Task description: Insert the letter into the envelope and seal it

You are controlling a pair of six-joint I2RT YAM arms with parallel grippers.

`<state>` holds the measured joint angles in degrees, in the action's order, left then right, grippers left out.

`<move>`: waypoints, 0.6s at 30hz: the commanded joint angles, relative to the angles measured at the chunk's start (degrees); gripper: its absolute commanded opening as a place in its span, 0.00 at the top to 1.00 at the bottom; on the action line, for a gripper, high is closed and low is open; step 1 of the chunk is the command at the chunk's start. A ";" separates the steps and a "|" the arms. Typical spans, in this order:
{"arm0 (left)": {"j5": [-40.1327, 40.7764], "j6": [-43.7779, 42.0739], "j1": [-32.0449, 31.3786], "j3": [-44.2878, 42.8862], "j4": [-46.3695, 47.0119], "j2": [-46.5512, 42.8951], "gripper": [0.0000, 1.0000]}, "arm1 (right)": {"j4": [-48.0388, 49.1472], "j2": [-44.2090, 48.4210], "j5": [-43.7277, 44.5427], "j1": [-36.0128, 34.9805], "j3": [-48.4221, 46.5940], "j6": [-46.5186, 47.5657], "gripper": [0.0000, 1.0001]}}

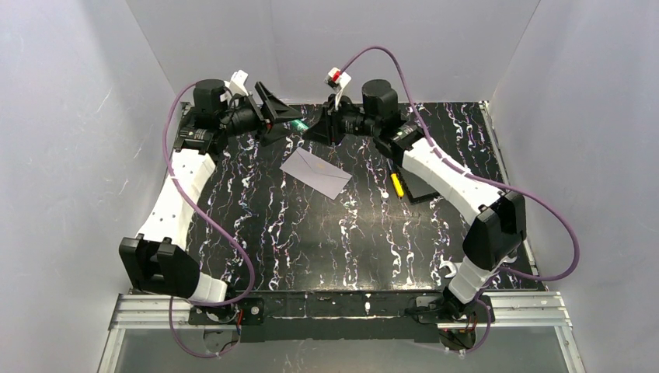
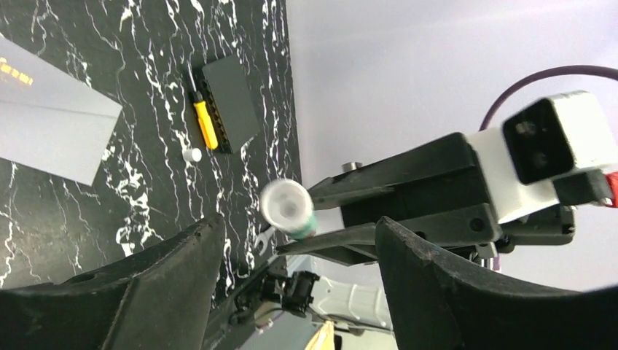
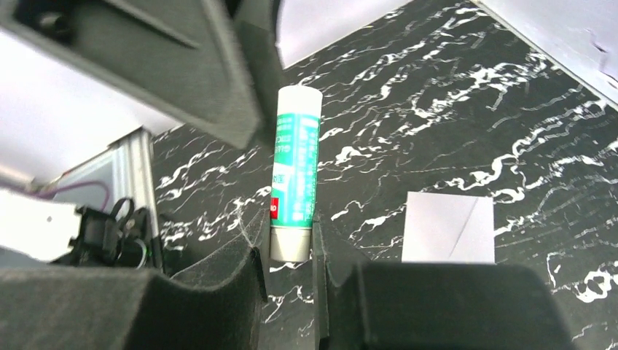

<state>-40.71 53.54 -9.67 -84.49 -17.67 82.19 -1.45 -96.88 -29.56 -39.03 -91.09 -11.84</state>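
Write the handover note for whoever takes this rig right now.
Left end effector: open, close to the glue stick's free end, not gripping it.
Right end effector: shut on the glue stick, above the far side of the table.
Envelope: flat mid-table, touching neither arm.
Letter: not in view; possibly inside the envelope, unconfirmed.
Done: glue stick in hand.
Left: confirm the letter is inside, glue the flap, press it shut.

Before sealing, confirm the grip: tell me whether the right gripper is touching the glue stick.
Touching. The right wrist view shows the right gripper with its fingers pressed against both sides of the glue stick at its grey base.
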 commanded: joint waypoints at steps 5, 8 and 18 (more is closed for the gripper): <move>-14.58 -2.00 1.59 0.44 -6.66 0.94 0.24 | -7.28 0.02 -16.50 1.43 -5.69 5.91 0.97; -18.06 3.75 1.59 3.53 1.71 0.20 0.23 | -9.48 -0.65 -17.65 1.45 -6.09 7.07 0.98; -23.43 10.44 1.67 12.03 12.43 -2.33 0.64 | -10.62 -2.61 -21.22 2.36 -7.87 7.78 0.98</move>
<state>-59.53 60.73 -8.29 -74.56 -10.04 82.70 -11.79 -99.22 -47.72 -37.43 -95.66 -5.48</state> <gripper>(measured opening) 0.404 0.286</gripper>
